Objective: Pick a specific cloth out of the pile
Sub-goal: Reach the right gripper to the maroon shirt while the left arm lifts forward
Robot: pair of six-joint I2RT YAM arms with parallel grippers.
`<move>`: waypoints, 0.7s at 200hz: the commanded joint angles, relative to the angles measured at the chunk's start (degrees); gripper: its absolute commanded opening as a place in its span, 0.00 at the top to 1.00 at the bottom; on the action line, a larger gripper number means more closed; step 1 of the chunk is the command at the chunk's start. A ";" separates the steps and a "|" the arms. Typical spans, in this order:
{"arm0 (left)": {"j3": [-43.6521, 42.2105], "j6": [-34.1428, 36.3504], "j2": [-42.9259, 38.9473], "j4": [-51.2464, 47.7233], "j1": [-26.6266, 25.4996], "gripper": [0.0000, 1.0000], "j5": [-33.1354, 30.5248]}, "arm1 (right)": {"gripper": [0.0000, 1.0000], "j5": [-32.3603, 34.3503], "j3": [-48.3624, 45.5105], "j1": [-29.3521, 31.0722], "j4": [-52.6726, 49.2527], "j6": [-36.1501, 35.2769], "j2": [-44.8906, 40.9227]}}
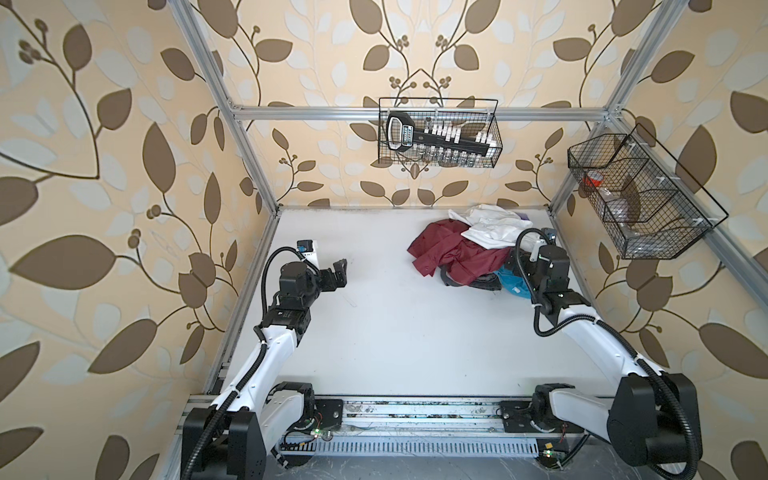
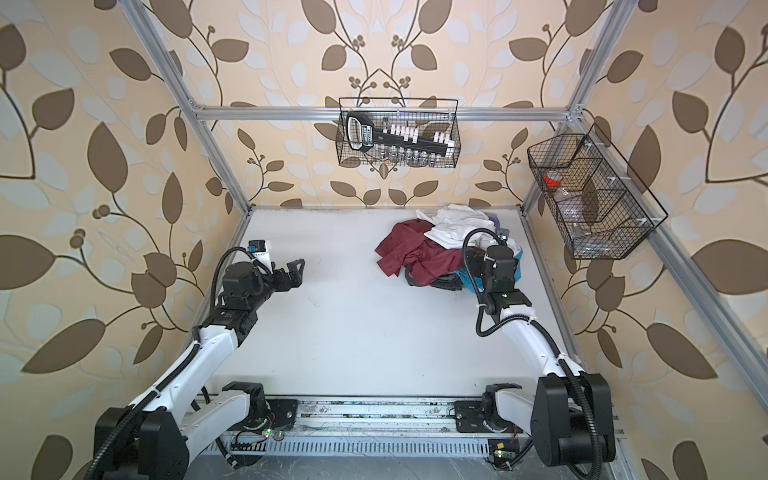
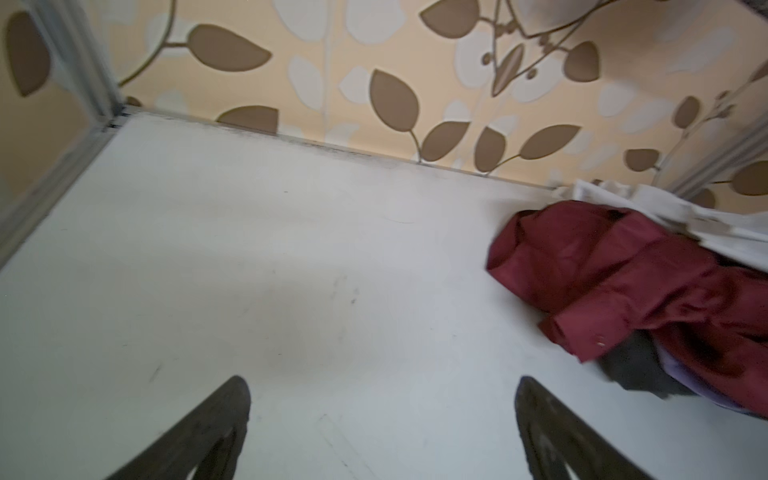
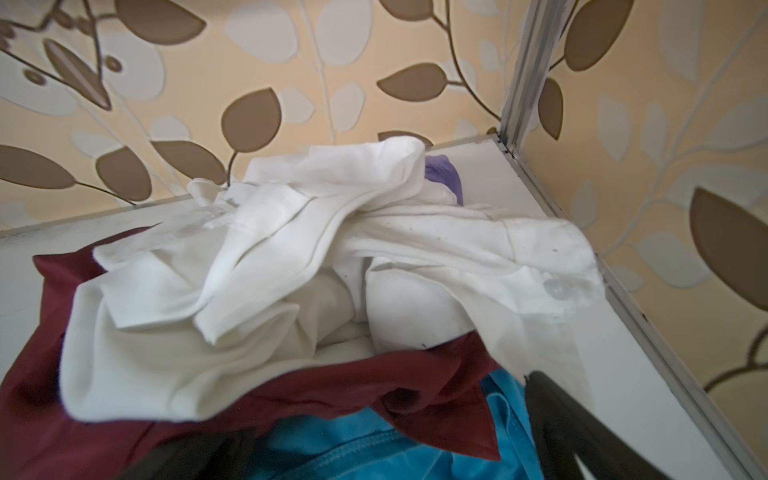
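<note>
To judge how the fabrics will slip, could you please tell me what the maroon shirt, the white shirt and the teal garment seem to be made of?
Maroon shirt: thin smooth woven cloth, faint sheen on folds, possibly polyester.
White shirt: matte, crisp creases, likely cotton.
Teal garment: glossy stitched knit, probably synthetic.

The pile (image 1: 478, 257) lies in the far right corner of the table (image 1: 395, 332), close to the rear wall and the right frame post. The cloth (image 1: 440, 249) forms the left and near side of the pile; a shirt (image 1: 490, 228) lies across its rear part. The right gripper (image 4: 382, 407) hangs over the pile's near right edge. The left gripper (image 1: 340, 270) is above bare table at the left, well apart from the pile. A rear basket (image 1: 496, 124) hangs above the table's far edge and a side basket (image 1: 665, 232) above its right edge.
</note>
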 commanded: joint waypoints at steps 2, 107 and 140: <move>1.96 -3.47 -1.85 -5.14 0.38 0.01 19.07 | 0.00 1.33 5.75 0.20 -18.37 2.09 -1.40; 2.73 2.31 -0.85 -3.18 -6.34 0.01 48.94 | 0.10 -8.09 16.77 3.72 -35.55 0.06 -5.88; 2.47 5.40 -1.89 -4.49 -8.54 0.01 50.07 | 0.12 -10.30 17.17 12.52 -33.85 0.06 -1.78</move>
